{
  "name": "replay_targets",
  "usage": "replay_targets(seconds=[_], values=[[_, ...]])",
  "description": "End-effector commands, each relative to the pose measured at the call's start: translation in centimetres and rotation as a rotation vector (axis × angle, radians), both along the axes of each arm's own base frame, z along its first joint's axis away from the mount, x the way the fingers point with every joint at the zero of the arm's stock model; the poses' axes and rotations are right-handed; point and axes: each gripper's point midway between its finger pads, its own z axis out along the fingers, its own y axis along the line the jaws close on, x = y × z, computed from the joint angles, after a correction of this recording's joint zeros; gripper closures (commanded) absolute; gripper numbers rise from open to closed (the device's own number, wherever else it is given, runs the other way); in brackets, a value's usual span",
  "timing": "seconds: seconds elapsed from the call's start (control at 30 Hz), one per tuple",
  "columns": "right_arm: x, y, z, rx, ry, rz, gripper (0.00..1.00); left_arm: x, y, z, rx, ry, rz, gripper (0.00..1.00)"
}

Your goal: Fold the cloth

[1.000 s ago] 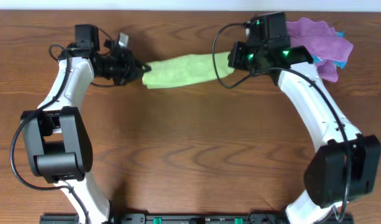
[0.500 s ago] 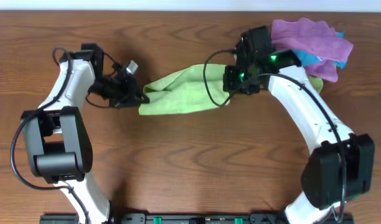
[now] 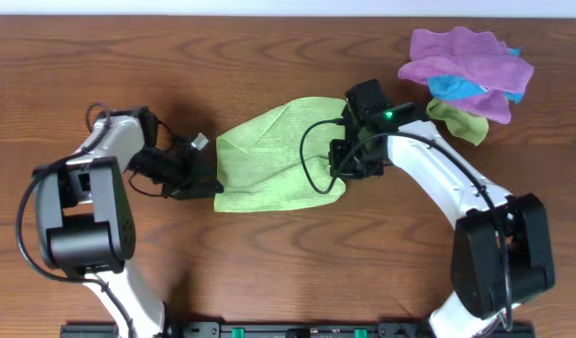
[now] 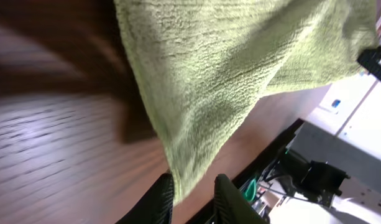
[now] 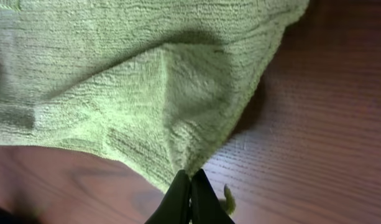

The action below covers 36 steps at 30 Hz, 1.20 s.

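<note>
Lime-green and partly spread, the cloth [image 3: 269, 155] lies across the middle of the wooden table [image 3: 288, 253] in the overhead view, stretched between the two arms. The left gripper [image 3: 209, 179] is at its lower left corner and the right gripper [image 3: 348, 172] is at its right edge. Well apart, at the far right of the table, purple cloths [image 3: 466, 54] sit piled over a blue cloth [image 3: 451, 87], with an olive scrap [image 3: 455, 119] just below them. From the left wrist, the cloth [image 4: 240, 68] hangs over the wood and narrows to a corner that runs down between the fingers [image 4: 160, 198]. The left gripper [image 4: 191, 191] is opening, with a narrow gap around that corner. From the right wrist, the cloth [image 5: 146, 81] fills the upper view in soft folds, and the right gripper [image 5: 190, 188] has its jaws pressed together, pinching the lowest point of the edge, with bare wood to the right.
</note>
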Motion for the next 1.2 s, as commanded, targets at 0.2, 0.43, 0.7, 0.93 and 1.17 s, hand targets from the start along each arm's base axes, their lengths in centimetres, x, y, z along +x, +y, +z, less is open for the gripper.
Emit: replay_targets(seconds=[0.2, 0.43, 0.7, 0.93, 1.17], values=[[0.1, 0.2, 0.0, 0.001, -0.012, 0.004, 0.98, 0.8, 2.8, 0.2, 0.01, -0.035, 0.073, 0.68], [0.3, 0.3, 0.0, 0.005, -0.02, 0.004, 0.98, 3.3, 2.8, 0.1, -0.001, -0.096, 0.148, 0.58], [0.3, 0.5, 0.1, 0.013, -0.019, 0.005, 0.99, 8.6, 2.0, 0.4, -0.027, -0.172, 0.31, 0.52], [0.2, 0.6, 0.1, 0.014, -0.02, 0.006, 0.99, 10.7, 0.2, 0.8, -0.039, -0.185, 0.363, 0.52], [0.3, 0.6, 0.1, 0.015, -0.021, 0.003, 0.98, 11.7, -0.7, 0.3, 0.013, -0.204, 0.374, 0.54]])
